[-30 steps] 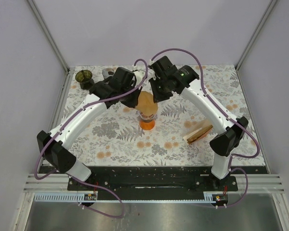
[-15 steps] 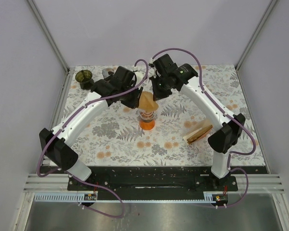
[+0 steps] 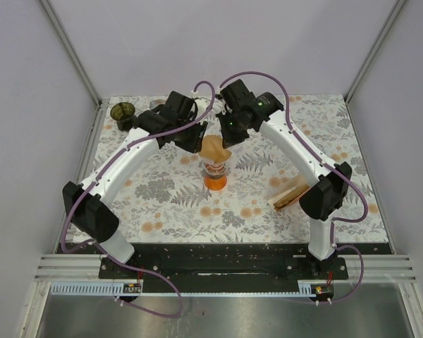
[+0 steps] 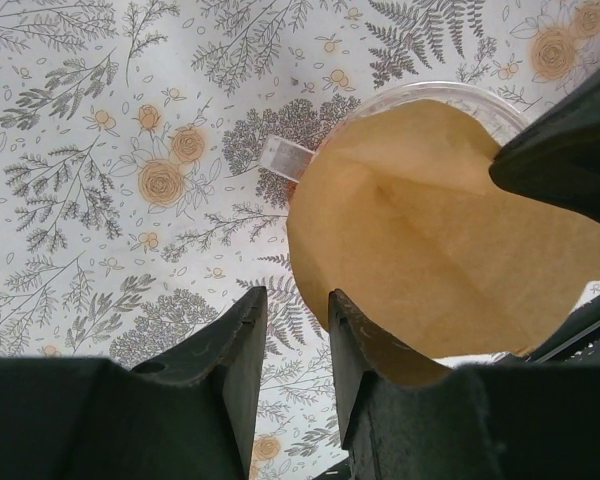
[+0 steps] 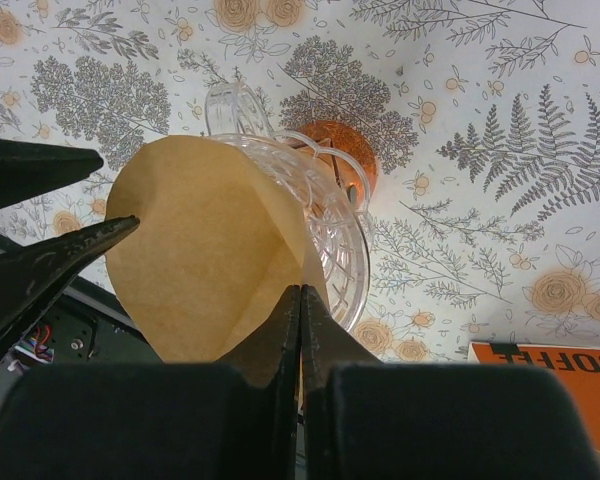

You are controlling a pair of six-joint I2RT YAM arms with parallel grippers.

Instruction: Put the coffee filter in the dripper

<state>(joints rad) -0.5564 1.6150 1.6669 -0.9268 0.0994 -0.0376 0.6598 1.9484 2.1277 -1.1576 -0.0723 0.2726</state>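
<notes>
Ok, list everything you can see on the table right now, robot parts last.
coffee filter: one, brown paper, partly in the dripper, table centre
dripper: one, clear, on an orange base, table centre
cup: one, dark olive, far left corner
pack: one, tan and orange, coffee-labelled, right side of table
tablecloth: one, white floral, covering the table
left gripper: one, black, slightly open beside the filter
right gripper: one, black, shut on the filter's edge

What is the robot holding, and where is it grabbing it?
The right fingers pinch the coffee filter by its paper edge. The left fingers hold nothing.
</notes>
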